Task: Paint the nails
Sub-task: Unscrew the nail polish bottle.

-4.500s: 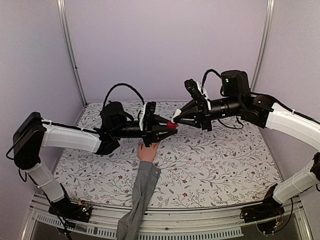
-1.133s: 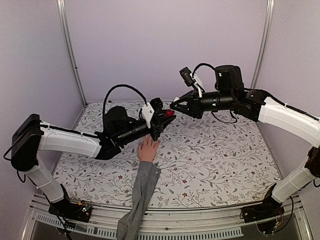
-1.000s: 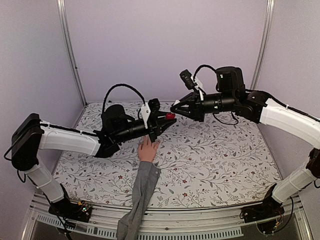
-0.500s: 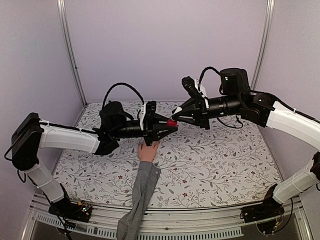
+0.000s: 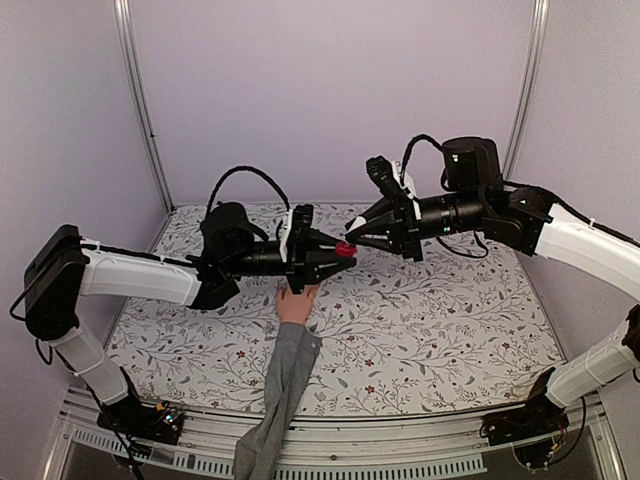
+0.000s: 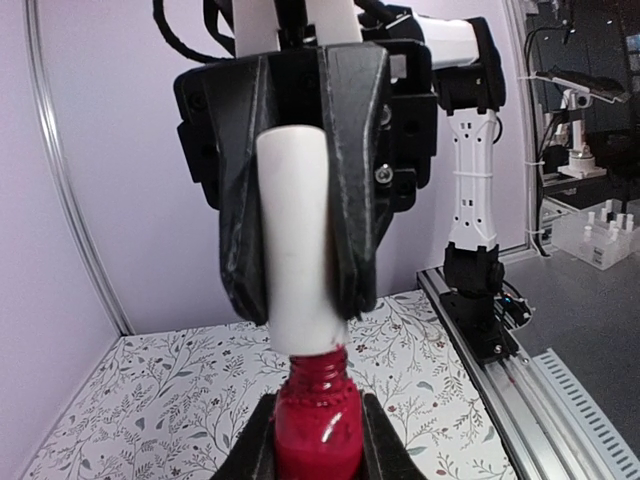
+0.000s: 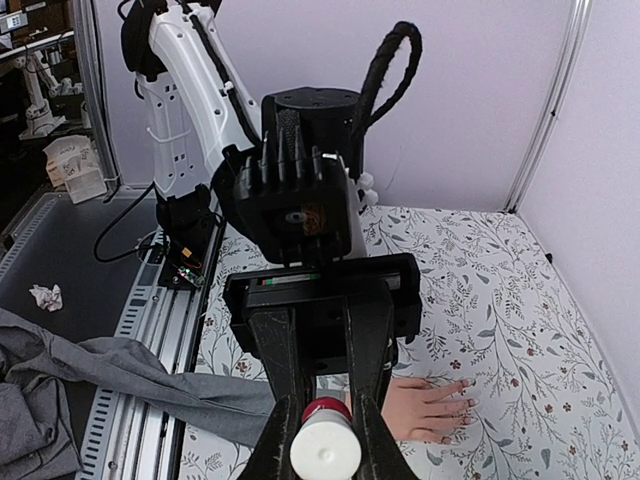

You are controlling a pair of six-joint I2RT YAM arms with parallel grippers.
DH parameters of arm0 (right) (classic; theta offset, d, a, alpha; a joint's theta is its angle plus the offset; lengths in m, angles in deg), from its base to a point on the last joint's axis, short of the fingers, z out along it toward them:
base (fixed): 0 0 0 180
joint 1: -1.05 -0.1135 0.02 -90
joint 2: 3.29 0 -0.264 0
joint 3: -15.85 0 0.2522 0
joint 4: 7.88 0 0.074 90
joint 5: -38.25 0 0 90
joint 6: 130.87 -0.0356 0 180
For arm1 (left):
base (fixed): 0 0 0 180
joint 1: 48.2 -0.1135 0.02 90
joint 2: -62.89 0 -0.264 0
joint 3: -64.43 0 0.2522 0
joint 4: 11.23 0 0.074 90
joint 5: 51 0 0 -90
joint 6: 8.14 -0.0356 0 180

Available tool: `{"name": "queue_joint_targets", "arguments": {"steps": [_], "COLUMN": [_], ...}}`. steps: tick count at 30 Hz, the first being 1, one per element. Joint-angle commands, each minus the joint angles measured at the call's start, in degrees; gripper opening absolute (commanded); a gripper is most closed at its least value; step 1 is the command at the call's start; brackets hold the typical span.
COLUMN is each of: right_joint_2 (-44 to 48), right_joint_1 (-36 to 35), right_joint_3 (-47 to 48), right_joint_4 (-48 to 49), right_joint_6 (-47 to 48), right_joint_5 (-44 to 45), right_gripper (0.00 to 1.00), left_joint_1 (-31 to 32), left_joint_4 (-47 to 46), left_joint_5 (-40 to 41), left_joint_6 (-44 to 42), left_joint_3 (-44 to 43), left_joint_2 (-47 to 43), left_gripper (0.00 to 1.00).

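The peach mannequin hand [image 5: 296, 305] lies flat on the floral table with its grey sleeve [image 5: 275, 400] running toward the near edge. Its nails [image 7: 462, 400] show in the right wrist view; in the top view the arm hides them. My left gripper [image 5: 335, 253] is shut on the small red polish bottle [image 6: 313, 425], held in the air above the hand. My right gripper [image 5: 352, 241] is shut on the bottle's white cap [image 7: 325, 450], which meets the bottle's neck. The cap also shows in the left wrist view [image 6: 297, 240].
The floral table cover [image 5: 430, 320] spreads to the right and left of the hand. Metal frame posts [image 5: 135, 100] stand at the back corners. A rail [image 5: 400, 445] runs along the near edge.
Both grippers have come down and a little right from a higher pose a second ago. The cap and bottle stay joined between them. The hand has not moved.
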Motion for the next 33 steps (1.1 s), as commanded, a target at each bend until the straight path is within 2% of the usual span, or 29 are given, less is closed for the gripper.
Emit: {"name": "queue_joint_targets", "arguments": {"steps": [1, 22, 33], "right_joint_2": [2.09, 2.21, 2.12], "right_joint_1": [-0.17, -0.17, -0.13], "right_joint_3": [-0.34, 0.11, 0.33], "right_joint_4": [3.33, 2.21, 1.29], "right_joint_6": [2.14, 2.36, 2.16], "right_joint_5": [-0.33, 1.69, -0.94], "right_gripper": [0.0, 0.0, 0.0], "left_joint_1": [0.63, 0.31, -0.21], "left_joint_4": [1.33, 1.04, 0.05], "left_joint_5": [-3.24, -1.53, 0.31], "left_joint_6": [0.36, 0.59, 1.33], "left_joint_3": [-1.17, -1.39, -0.95], "left_joint_2": [1.6, 1.65, 1.48], "left_gripper": [0.0, 0.0, 0.0]}}
